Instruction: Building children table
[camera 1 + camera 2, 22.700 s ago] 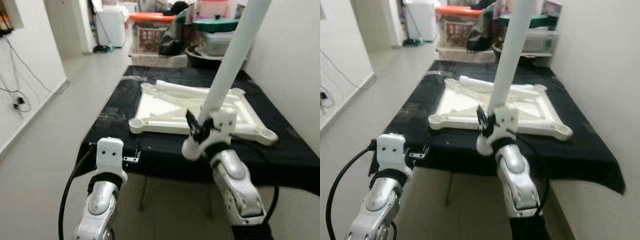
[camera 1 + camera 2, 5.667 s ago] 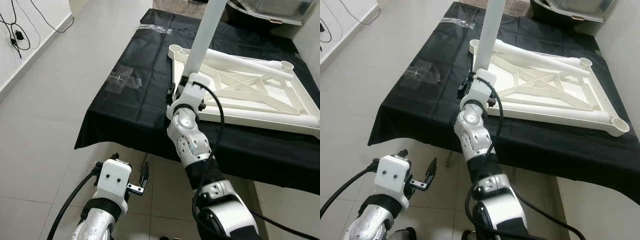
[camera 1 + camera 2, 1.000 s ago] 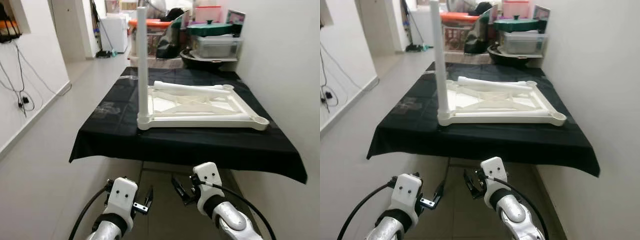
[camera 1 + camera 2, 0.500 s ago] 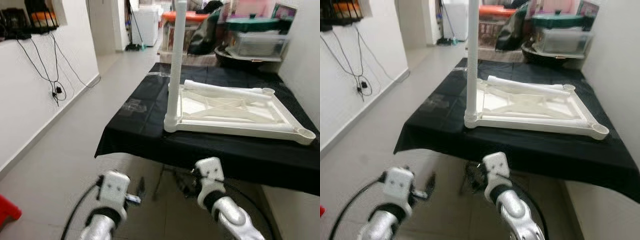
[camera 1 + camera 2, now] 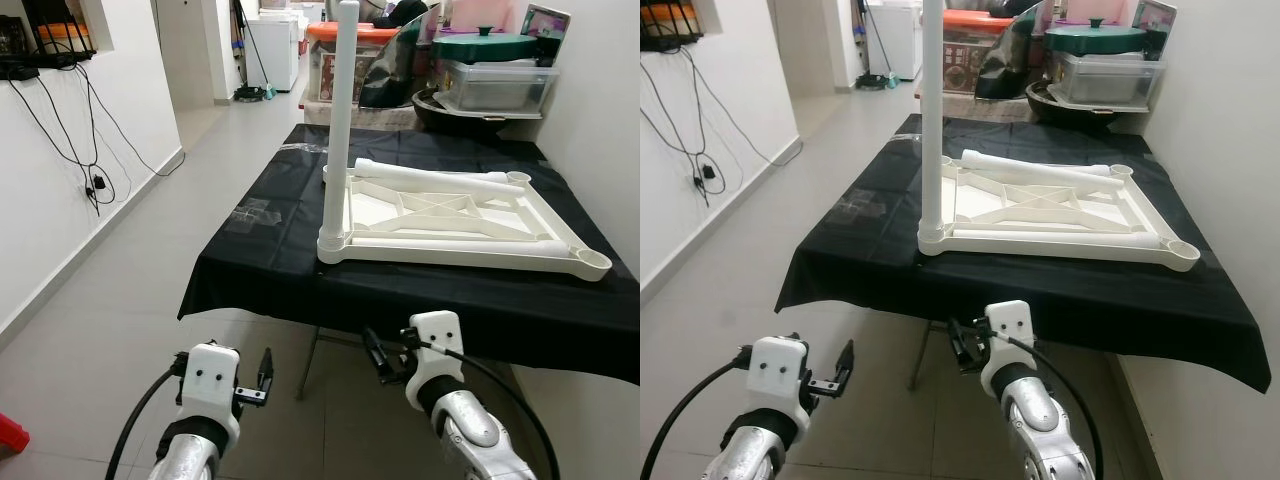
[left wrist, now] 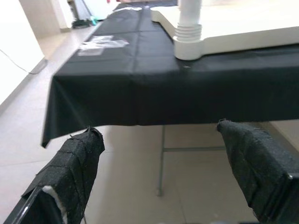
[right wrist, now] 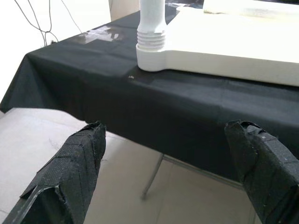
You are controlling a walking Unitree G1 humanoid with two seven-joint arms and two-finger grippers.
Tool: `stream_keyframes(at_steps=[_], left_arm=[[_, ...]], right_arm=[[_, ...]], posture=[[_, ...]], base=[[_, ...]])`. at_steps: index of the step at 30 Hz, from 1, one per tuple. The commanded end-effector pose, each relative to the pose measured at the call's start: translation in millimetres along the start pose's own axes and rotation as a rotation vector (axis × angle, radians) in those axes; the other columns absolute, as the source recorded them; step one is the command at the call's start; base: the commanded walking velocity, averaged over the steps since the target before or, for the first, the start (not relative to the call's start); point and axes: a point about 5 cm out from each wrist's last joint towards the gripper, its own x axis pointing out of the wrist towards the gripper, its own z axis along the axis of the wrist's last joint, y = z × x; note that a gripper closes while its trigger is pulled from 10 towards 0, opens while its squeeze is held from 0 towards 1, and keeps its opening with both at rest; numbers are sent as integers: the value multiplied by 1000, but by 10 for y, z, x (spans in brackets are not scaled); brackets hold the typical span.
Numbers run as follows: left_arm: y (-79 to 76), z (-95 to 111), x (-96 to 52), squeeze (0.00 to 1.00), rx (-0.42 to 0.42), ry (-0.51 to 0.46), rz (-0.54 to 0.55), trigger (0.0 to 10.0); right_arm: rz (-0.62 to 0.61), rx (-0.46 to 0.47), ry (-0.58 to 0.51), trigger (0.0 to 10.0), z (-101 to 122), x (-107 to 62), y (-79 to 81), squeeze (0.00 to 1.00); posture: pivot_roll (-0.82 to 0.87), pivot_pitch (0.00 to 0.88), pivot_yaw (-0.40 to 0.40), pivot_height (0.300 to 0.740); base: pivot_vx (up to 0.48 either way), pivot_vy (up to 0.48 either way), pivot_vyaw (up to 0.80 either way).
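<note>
White plastic table frame [image 5: 455,225] lies upside down on the counter [image 5: 260,240], which is draped in a black cloth [image 5: 1060,290]. One leg [image 5: 338,130] stands upright in the near-left corner socket [image 5: 331,250]; in the right wrist view its ribbed collar sits down at the socket. A loose leg [image 5: 430,178] lies across the far side of the frame, touching it. Near-right socket [image 5: 592,262] and far-right socket [image 5: 519,177] are empty.

Both arms low, in front of the counter edge, well apart from the frame. Left tool [image 6: 159,177]: fingers spread wide, holding nothing. Right tool [image 7: 168,172]: likewise released and empty.

Judgement: one leg fitted, three to go; the loose leg is the likely next part.

Handling notes (judged): hollow moulded plastic, so light and stiff, but smooth and round, likely to slip or roll in a pinch. Best taken near mid-length for balance, then re-held closer to the ribbed end for seating. The frame is light enough to slide on the cloth when pushed, so press straight down into the socket.
</note>
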Motion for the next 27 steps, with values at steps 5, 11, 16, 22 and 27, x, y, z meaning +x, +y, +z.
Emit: stream_keyframes(at_steps=[5,11,16,22,27], left_arm=[[-55,-85,-1,0,5,48,-30,10000],[-77,-66,-6,0,23,36,-44,10000],[-82,-74,-11,0,21,38,-44,10000],[-67,-62,-2,0,24,32,-35,10000],[-44,-26,17,0,26,15,-6,10000]], right_arm=[[36,-19,6,10000,-26,-14,78,0],[44,-26,8,10000,-26,-7,88,0],[74,-24,13,10000,-32,-9,128,0],[118,-13,25,10000,-43,-5,181,0],[168,-51,2,10000,-14,-24,238,0]], posture=[[74,0,-72,740],[76,0,-73,740],[74,0,-72,740],[75,0,-72,740],[76,0,-76,740]], base=[[-378,0,0],[0,0,0],[0,0,0],[0,0,0],[0,0,0]])
